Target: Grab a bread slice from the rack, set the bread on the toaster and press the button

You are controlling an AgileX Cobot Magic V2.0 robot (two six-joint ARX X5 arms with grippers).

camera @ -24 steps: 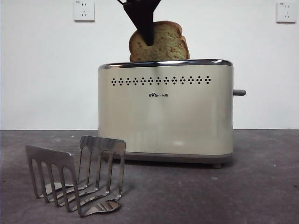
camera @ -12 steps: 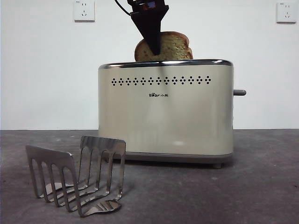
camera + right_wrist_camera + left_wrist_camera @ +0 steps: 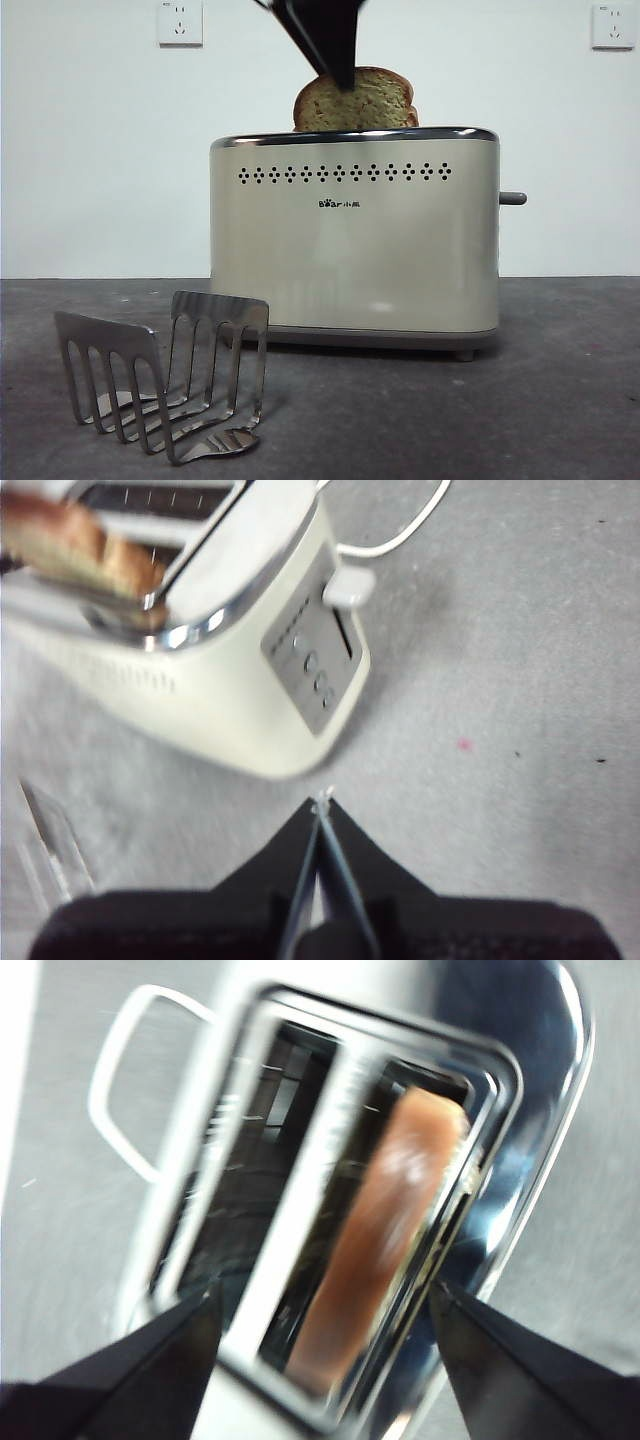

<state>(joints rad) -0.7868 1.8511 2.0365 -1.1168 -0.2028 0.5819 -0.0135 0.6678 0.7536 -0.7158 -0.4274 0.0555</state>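
Since a second ago I have let go: the toaster (image 3: 355,232) sits directly beneath my left claw (image 3: 325,1310), its chrome rim and both slots filling my left wrist view, and the slice of bread (image 3: 356,101) now stands lower in it than it did, only its domed upper part showing above the rim in the front view. Half a second back my jaws were down over the crust; now they are spread, one on each side of the toaster's top, with the slice (image 3: 385,1230) between them but apart from both. It rests in one slot; the other slot is bare. So I judge the placing step as good as done, though the bread has not sunk fully, which I would expect until the lever goes down.

My right claw (image 3: 320,810) waits off the toaster's narrow end, jaws pressed together with nothing between them. From there I see a grey control panel with small round knobs facing me and a pale block at the white cord. The button (image 3: 512,198), the short grey lever, shows also in the front view, poking out from that far end; it is the pale block in my right wrist view.

The rack (image 3: 165,385) stands low, well below and aside of my left claw, no slice in it.

Pressing the lever is what remains, I judge.
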